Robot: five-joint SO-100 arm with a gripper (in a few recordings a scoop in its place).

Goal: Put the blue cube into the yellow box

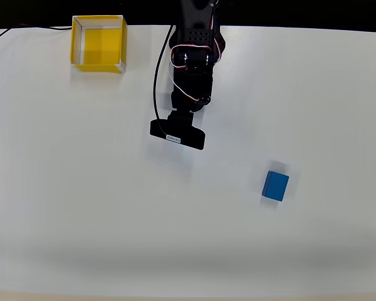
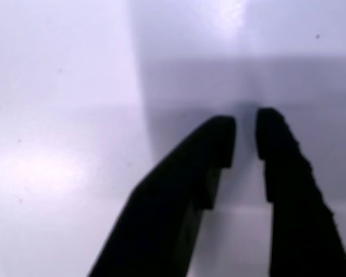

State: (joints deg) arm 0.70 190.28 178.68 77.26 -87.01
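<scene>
Basically nothing done yet. Blue cube [image 1: 276, 185] sits loose on the white table [image 1: 81, 207], off to the right of and below the gripper [image 2: 245, 138] in the overhead view, well apart from it, nothing touching it. Yellow box [image 1: 98, 42] is up-left of the gripper in that view, near the table's far edge, empty. Gripper holds nothing; in the wrist view the two black fingers [image 2: 216, 144] stand nearly together, only a thin gap, bare table under them. All steps left, I'd say: widen the jaws, reach the cube, grasp, carry across to the box, release.
</scene>
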